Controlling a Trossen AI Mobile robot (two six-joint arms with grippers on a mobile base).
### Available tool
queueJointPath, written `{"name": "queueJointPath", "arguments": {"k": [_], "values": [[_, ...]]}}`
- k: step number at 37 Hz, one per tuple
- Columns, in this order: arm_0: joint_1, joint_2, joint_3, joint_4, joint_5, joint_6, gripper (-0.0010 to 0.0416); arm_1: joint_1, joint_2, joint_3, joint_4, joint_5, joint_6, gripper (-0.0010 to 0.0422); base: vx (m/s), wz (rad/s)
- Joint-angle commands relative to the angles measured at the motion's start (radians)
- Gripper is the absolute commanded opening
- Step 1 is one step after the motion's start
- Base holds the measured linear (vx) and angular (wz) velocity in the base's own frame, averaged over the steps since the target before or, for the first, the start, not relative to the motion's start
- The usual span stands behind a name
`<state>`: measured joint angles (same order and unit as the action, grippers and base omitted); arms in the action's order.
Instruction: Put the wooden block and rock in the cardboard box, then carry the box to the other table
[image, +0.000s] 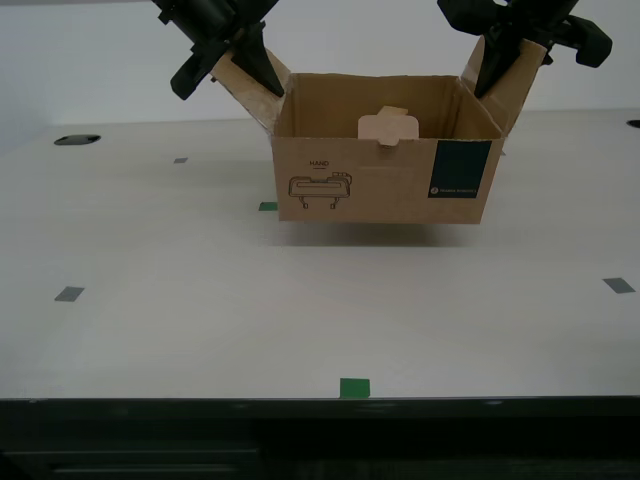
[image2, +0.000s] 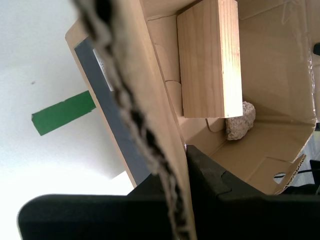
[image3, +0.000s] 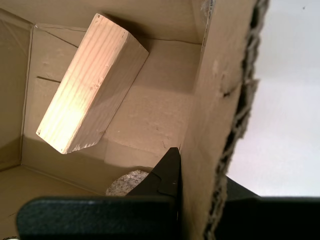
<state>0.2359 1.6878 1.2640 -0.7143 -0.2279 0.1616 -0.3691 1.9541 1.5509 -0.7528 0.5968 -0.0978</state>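
Nearest you in the exterior view, a green tape square (image: 354, 387) sits at the front edge of the pale counter (image: 150, 320), and beyond it the cardboard box (image: 385, 175) hangs just above the surface with a shadow beneath it. Your first claw (image3: 187, 200) is clamped on one side flap and your second claw (image2: 177, 200) is clamped on the other. Inside the box you can see the wooden block (image2: 210, 60) lying with the rock (image2: 240, 120) near one end.
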Motion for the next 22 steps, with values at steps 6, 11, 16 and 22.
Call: {"name": "queueJointPath", "arguments": {"k": [6, 11, 16, 22], "values": [[0.001, -0.001, 0.000, -0.001, 0.008, -0.004, -0.0001, 0.000, -0.004, 0.001, 0.005, 0.001, 0.016, -0.0001, -0.051, -0.002], [0.001, -0.001, 0.000, -0.001, 0.008, -0.003, -0.0001, 0.000, -0.004, 0.001, 0.000, 0.001, 0.015, -0.0001, -0.053, 0.014], [0.002, -0.001, 0.000, -0.001, 0.008, -0.003, -0.0001, 0.000, -0.004, 0.001, 0.004, 0.000, 0.014, -0.0001, -0.062, 0.026], [0.003, -0.001, 0.000, 0.000, 0.008, 0.002, -0.0001, 0.000, -0.004, 0.001, 0.014, -0.014, 0.013, -0.0001, -0.070, 0.034]]}}
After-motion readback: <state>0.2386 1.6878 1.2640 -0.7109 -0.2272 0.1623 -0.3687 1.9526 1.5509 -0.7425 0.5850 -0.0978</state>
